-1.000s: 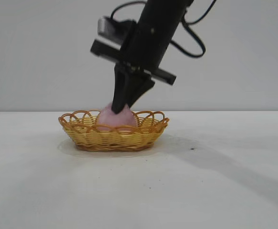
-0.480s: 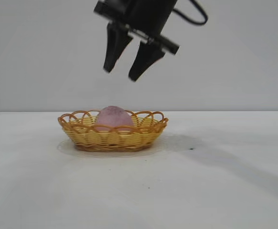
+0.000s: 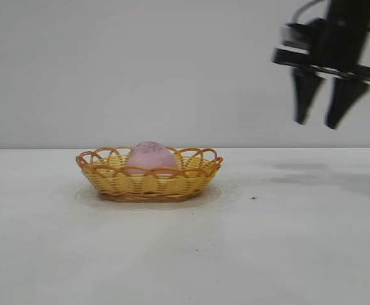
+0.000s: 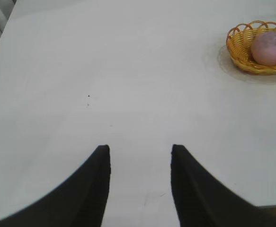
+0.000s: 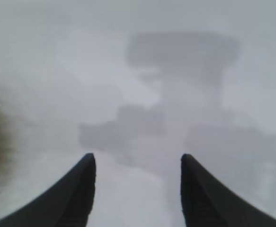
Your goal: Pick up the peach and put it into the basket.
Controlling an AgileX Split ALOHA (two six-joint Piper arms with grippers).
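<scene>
Two grippers: both with fingers spread and nothing between them; neither touches anything
Peach (image 3: 151, 157): sitting inside the wicker basket (image 3: 149, 185), pink dome with dark speckles poking up above the looped rim; it sits about mid-basket in the exterior view
Basket: resting flat on the white table (image 3: 185, 254), left of centre in the exterior view; yellow woven sides, orange-brown scalloped rim
Right gripper (image 3: 320, 122): up in the air at the exterior view's upper right, well apart from the basket, dark fingers pointing down and parted; its shadow falls on the table below
Right wrist view: fingers (image 5: 78, 194) splayed over bare table, only a blurred orange-brown smudge at the edge
Left gripper (image 4: 138, 151): hovers over bare table, fingers apart, peach (image 4: 269, 48) and basket (image 4: 239, 53) far off in a corner of its view
</scene>
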